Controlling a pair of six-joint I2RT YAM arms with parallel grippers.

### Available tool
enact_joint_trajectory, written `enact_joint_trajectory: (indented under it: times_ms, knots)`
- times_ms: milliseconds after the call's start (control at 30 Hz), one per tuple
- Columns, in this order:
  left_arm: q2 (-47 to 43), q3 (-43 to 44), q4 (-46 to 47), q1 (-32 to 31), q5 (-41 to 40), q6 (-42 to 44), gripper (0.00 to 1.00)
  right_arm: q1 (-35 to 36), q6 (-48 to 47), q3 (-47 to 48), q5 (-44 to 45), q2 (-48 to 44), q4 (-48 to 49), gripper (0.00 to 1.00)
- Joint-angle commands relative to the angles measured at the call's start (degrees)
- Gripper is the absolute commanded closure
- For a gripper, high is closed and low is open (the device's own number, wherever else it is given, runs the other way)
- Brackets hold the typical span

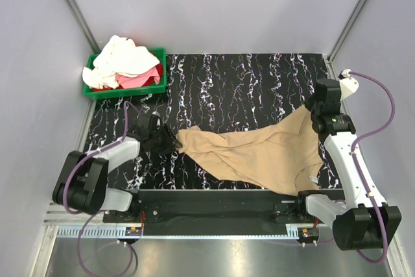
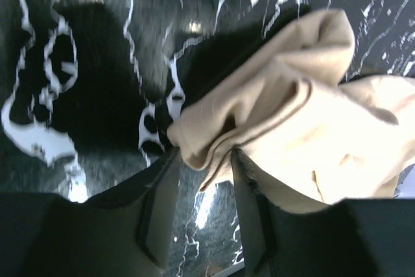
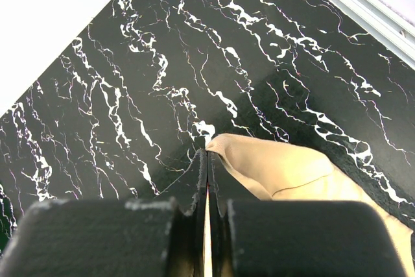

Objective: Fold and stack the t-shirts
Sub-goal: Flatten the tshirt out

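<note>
A black marble-patterned tabletop with white veins [image 1: 246, 82] fills the working area, closed in on three sides by plain pale grey walls [image 1: 214, 4] set in slim aluminium corner struts [image 1: 71, 4]. Along the near edge runs a silver metal rail [image 1: 207, 232], with a brushed grey metal surface [image 1: 214, 261] below it. The light is soft and even, leaving small bright glints on the glossy top.

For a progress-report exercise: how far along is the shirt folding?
Done: nothing folded or stacked. In hand: the tan shirt lies crumpled, right gripper shut on one edge, left gripper with jaws around a bunched corner, grip unclear. Left: fold it, then the cream shirt and pink shirt heaped in the green bin.
</note>
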Motion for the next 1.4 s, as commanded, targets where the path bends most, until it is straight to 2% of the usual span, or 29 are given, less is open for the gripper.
enact_joint_trajectory:
  times_ms: [0, 167, 333, 500, 633, 900, 1167, 1367]
  knots:
    - [-5.32, -2.38, 2.83, -1.08, -2.47, -1.85, 0.56, -0.22, -0.47, 0.73, 0.12, -0.43, 2.89, 1.00]
    - [-11.02, -3.70, -1.04, -1.44, -6.77, -2.12, 0.53, -0.22, -0.65, 0.64, -0.15, -0.26, 3.06, 1.00]
    - [-14.90, -4.76, -0.43, -3.80, -8.27, -3.44, 0.51, -0.13, -0.30, 0.38, -0.23, 0.01, 3.33, 1.00]
    - [-13.15, -8.01, 5.61, -4.86, -7.14, -4.67, 0.54, -0.13, -0.03, 0.12, -0.67, 0.18, 3.50, 1.00]
    - [-11.13, -9.24, 6.69, -5.74, -7.74, -5.46, 0.58, -0.22, -0.12, 0.12, -0.67, 0.09, 3.68, 1.00]
    - [-7.62, -9.86, 12.48, -5.83, -8.28, -4.76, 0.58, -0.13, -0.12, 0.20, -0.50, -0.43, 3.59, 1.00]
    - [-5.41, -9.16, 12.49, -6.01, -9.33, -4.49, 0.61, -0.22, -0.29, 0.29, -0.23, -0.52, 3.68, 1.00]
    - [-6.82, -8.28, 10.83, -6.01, -9.33, -4.84, 0.79, -0.22, -0.38, 0.20, -0.06, -0.08, 3.51, 1.00]
